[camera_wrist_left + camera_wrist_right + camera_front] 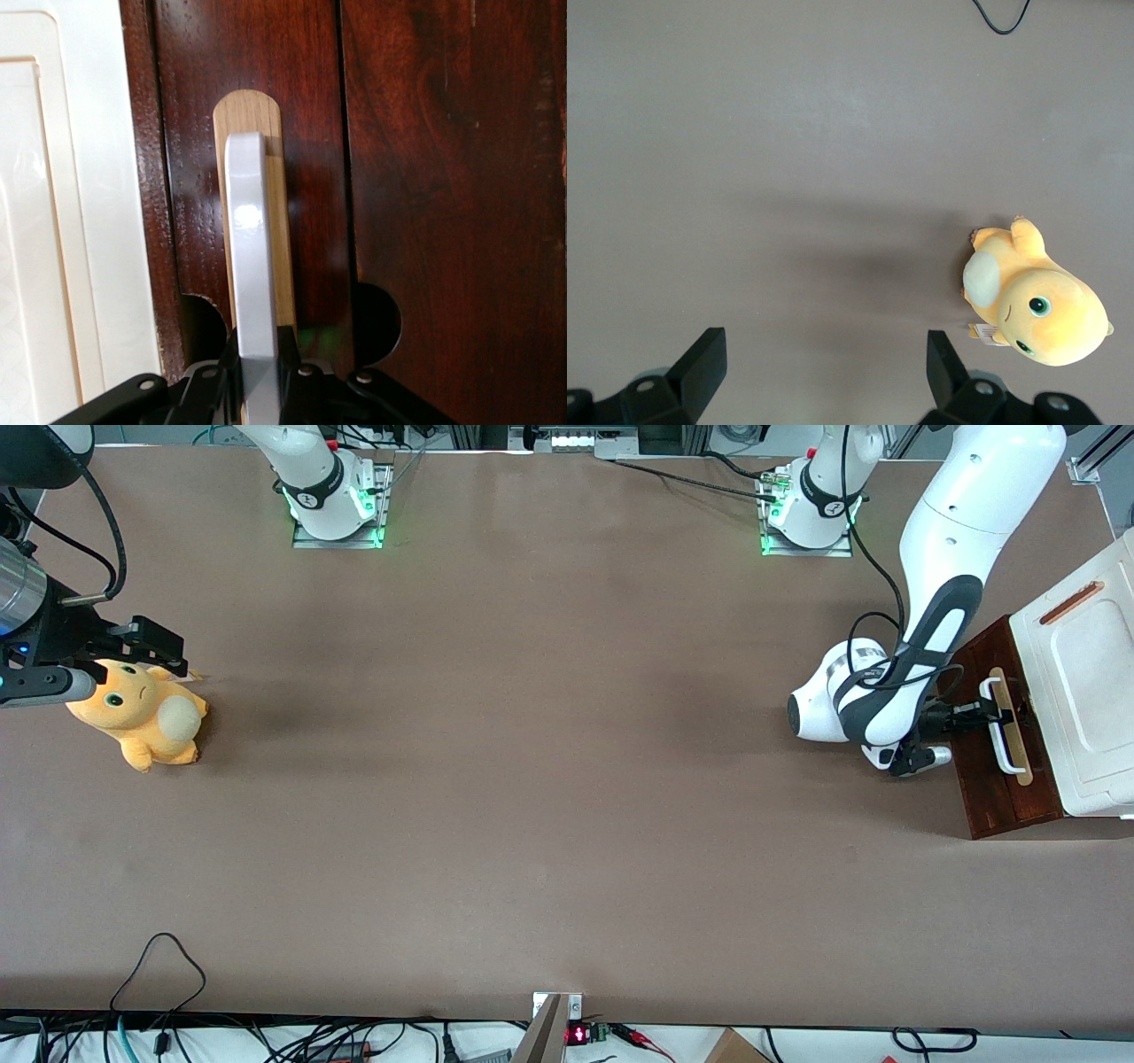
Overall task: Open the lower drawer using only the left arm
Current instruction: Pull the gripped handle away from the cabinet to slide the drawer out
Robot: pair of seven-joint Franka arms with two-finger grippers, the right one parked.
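The lower drawer (pixel 992 797) shows its dark reddish-brown front (pixel 190 177) at the working arm's end of the table, under the white cabinet top (pixel 1090 691). A white bar handle (pixel 1010 757) runs along a pale wood strip on that front. The left arm's black gripper (pixel 999 713) is at the drawer front, shut on the handle (pixel 248 230). In the left wrist view the gripper (pixel 257 341) has one finger pressed against each side of the bar. None of the drawer's inside shows.
An orange plush toy (pixel 142 713) lies toward the parked arm's end of the table. A second dark wood panel (pixel 452 195) adjoins the handled front. The white cabinet top (pixel 80 177) has an orange-brown slot (pixel 1070 602). A black cable loop (pixel 159 957) lies near the table's front edge.
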